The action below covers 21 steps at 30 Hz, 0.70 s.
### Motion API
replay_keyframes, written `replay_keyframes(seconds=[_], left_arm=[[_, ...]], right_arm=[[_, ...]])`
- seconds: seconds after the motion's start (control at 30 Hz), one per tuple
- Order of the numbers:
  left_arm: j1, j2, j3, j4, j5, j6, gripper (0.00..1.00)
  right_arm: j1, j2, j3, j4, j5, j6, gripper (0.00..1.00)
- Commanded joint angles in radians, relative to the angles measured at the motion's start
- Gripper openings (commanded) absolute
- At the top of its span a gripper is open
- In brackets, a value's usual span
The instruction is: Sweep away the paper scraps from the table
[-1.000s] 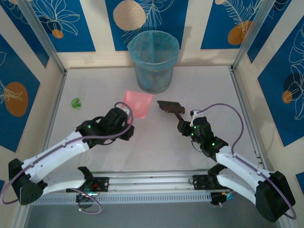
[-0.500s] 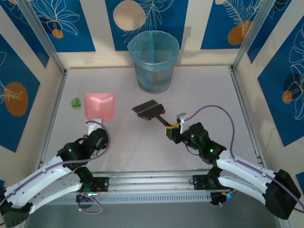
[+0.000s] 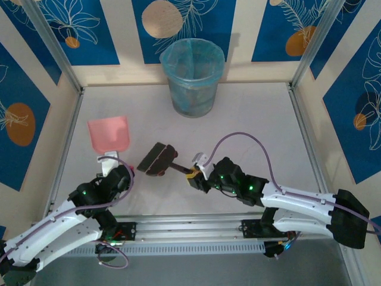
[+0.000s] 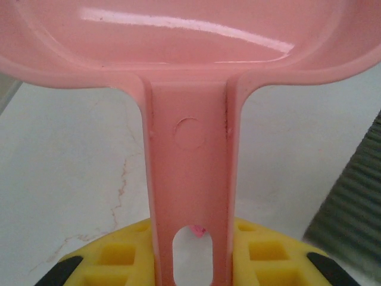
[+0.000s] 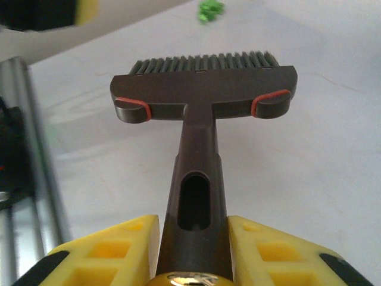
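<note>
From above, the white table (image 3: pixel 256 125) carries a bin (image 3: pixel 191 77) with a blue-green liner at its far middle and metal rails (image 3: pixel 190 226) along the near edge. The left gripper (image 3: pixel 112 167) pinches the handle of a pink dustpan (image 3: pixel 109 132), whose scoop lies toward the far left of the table. The right gripper (image 3: pixel 191 174) reaches across to the centre and clamps the handle of a dark brush (image 3: pixel 156 159) - its head sits just right of the dustpan.

From the left wrist, the dustpan's handle runs straight up between the yellow pads (image 4: pixel 113 256), which press on it from both sides. A round moulded mark sits on the handle above an oval slot. A small pink speck shows through that slot; what it is cannot be told.

From the right wrist, yellow pads grip the slotted handle of the brush. Its head stands crosswise with dark bristles pointing away and two red bands on its shoulders. Beyond the bristles a green paper scrap (image 5: pixel 210 8) lies on the table, apart from the brush.
</note>
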Motion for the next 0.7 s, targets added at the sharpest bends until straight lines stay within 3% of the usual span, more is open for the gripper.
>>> replay_keyframes(seconds=[0.0,0.2,0.67], left_arm=[[0.010,-0.048,-0.004,-0.044,-0.033,-0.043,0.00],[0.010,-0.108,-0.005,-0.079,-0.047,-0.068,0.00],[0.012,-0.127,-0.014,-0.094,-0.041,-0.091,0.00]], right_arm=[[0.071,0.032,0.111,-0.020,0.019,-0.063,0.00],[0.167,0.260,0.349,-0.212,0.135,-0.096,0.00],[0.183,0.663,0.664,-0.275,0.072,-0.190,0.00]])
